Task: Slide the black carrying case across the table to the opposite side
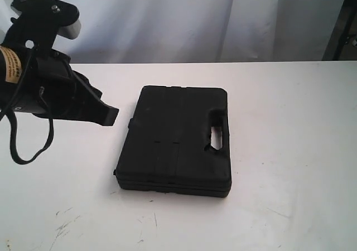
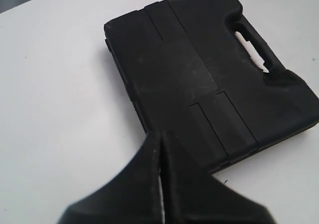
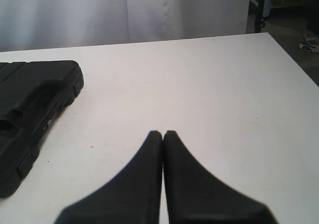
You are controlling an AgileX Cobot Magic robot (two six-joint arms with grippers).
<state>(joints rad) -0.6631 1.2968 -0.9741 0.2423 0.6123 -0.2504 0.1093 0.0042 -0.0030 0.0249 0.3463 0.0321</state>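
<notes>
The black carrying case [image 1: 175,140] lies flat on the white table [image 1: 290,128], its handle slot toward the right. My left gripper [image 1: 111,116] hangs shut just left of the case's left edge, holding nothing. In the left wrist view its closed tips [image 2: 161,135] sit at the edge of the case [image 2: 199,69]; contact cannot be told. My right gripper [image 3: 163,133] is shut and empty above bare table, with the case [image 3: 30,109] off to one side. The right arm does not show in the exterior view.
A white curtain [image 1: 184,17] hangs behind the table. Dark scuff marks [image 1: 64,226] mark the tabletop near its front edge. A dark frame [image 1: 343,22] stands at the back right. The table's side edge [image 3: 294,59] shows in the right wrist view.
</notes>
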